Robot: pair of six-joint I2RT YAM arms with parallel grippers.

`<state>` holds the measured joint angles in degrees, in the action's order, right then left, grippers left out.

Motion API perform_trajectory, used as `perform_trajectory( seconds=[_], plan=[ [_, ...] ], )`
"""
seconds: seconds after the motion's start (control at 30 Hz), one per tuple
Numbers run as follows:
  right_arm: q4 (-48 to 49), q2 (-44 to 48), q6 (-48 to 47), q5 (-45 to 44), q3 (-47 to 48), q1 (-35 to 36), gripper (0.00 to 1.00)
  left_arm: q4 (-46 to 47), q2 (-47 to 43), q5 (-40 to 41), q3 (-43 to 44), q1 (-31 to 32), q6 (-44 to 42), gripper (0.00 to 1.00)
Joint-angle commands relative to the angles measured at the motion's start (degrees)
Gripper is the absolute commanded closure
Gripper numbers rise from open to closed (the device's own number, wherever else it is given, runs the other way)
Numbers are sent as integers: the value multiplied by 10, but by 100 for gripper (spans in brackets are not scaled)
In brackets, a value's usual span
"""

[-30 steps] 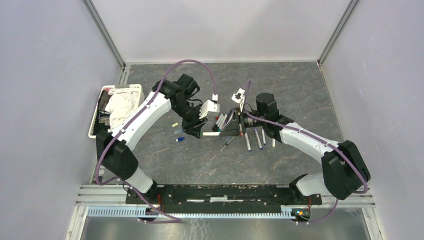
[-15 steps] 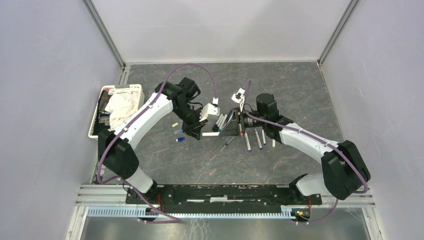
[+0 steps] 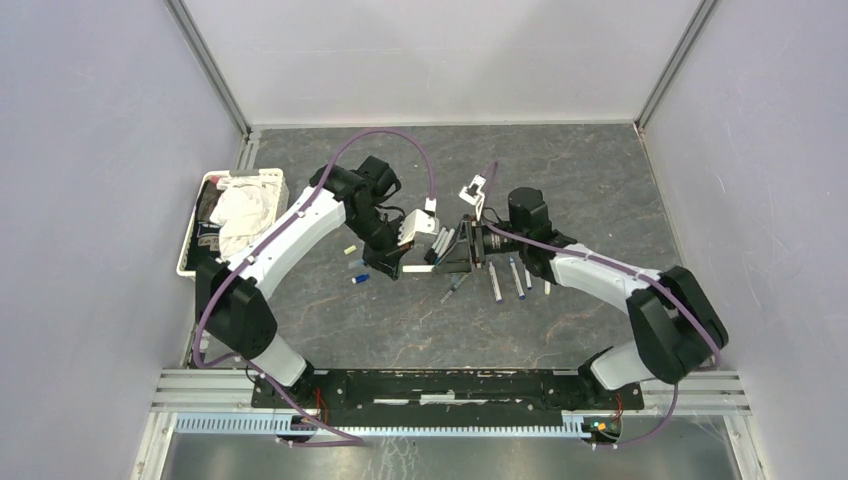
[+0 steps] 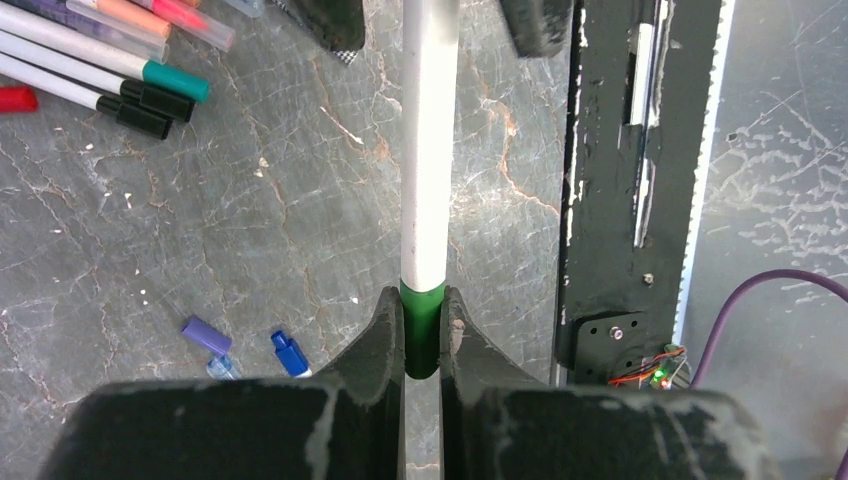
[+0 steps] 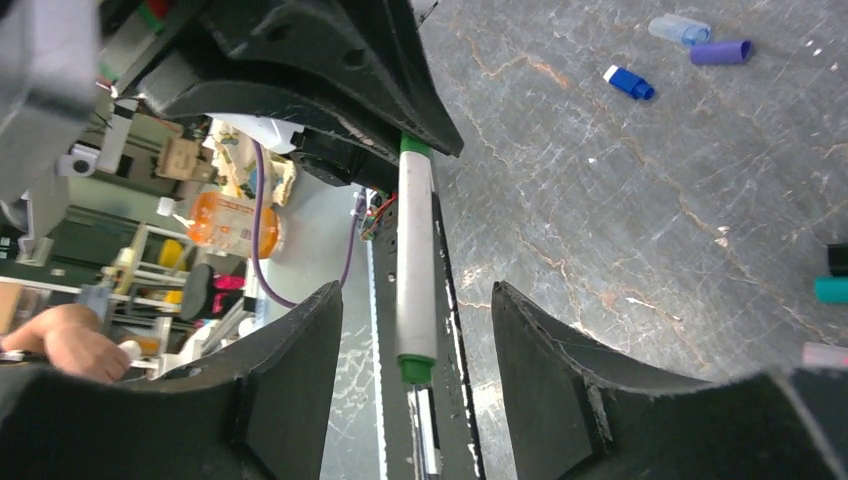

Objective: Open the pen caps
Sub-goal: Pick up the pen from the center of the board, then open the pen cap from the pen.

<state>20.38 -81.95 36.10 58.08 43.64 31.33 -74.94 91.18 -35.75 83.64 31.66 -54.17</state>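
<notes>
Left arm's fingers (image 4: 380,335) clench the green end of a white-barrelled marker pen (image 4: 430,150) above the grey marbled bench (image 4: 250,220), right arm's fingers (image 5: 290,350) released around it; a purple plastic cap (image 4: 207,335) and blue plastic cap (image 4: 290,352) lie off, other white-barrelled pens (image 4: 100,75) apparently capped.

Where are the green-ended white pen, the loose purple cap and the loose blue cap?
white pen (image 4: 430,150), left wrist view, mid barrel.
purple cap (image 4: 206,335), left wrist view, cap's side.
blue cap (image 4: 289,352), left wrist view, cap's body.

Robotics lab test cell: pale panel walls (image 3: 100,150) on aluminium framing (image 3: 208,70) enclose a stone-patterned tabletop (image 3: 580,170). Cluttered shelving (image 5: 140,270) stands beyond the cell.
</notes>
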Motion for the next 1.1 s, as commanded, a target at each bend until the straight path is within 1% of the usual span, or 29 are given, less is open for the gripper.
perform_trajectory(
  seconds=[0.0,0.07,0.27,0.43,0.63,0.8,1.0,1.07],
  plan=[
    [78,-55,63,37,31,3,38,3,-26,26,-4,12,-37,98],
    [86,-77,74,46,46,8,39,4,-29,41,-6,19,-37,98],
    [79,-114,71,61,84,38,40,10,-34,65,-11,32,-42,98],
    [78,-140,74,70,89,56,46,13,-38,81,-10,41,-49,98],
    [77,-159,80,73,96,76,51,22,-46,96,-9,45,-56,98],
    [76,-175,90,76,114,77,60,25,-56,101,-24,56,-72,98],
    [82,-184,100,81,124,80,62,34,-67,125,-50,79,-82,98],
    [82,-185,99,83,123,82,64,37,-67,128,-49,82,-80,98]
  ],
)
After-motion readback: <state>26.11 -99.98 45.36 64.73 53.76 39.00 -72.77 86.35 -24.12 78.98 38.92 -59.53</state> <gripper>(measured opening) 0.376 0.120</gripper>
